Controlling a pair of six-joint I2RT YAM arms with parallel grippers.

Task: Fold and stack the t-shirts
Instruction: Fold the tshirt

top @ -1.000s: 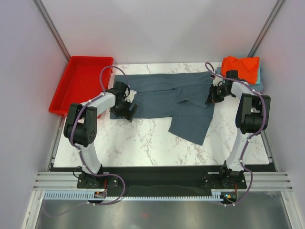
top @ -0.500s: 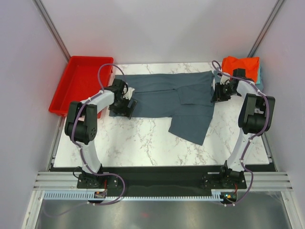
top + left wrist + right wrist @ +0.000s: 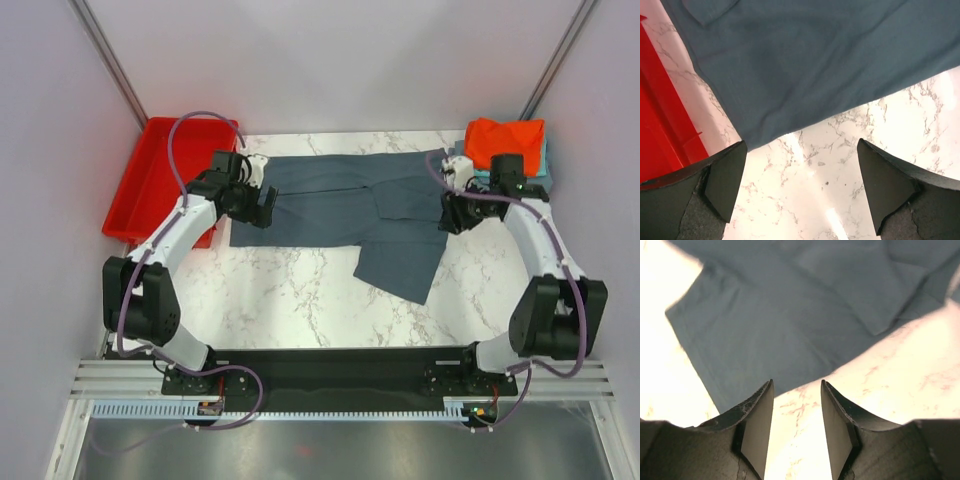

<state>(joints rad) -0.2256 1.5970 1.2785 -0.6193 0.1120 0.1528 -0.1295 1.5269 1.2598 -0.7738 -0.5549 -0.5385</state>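
Lifted away from the near-left corner of the slate blue-grey t-shirt (image 3: 340,195) and swung farther back, close to the red tray (image 3: 160,180), with left fingers (image 3: 722,182) spread wide and empty over the hem. Stretched out on the other side too, right fingers (image 3: 757,425) narrowed to a slim gap, gripping nothing, just off the shirt's right edge. No shift in the cloth: flat across the far half of the counter (image 3: 300,290), one flap reaching nearer. Orange-red t-shirt (image 3: 505,140) folded at the far right corner. Probably repositioning for a fresh pinch, with this fold far from finished
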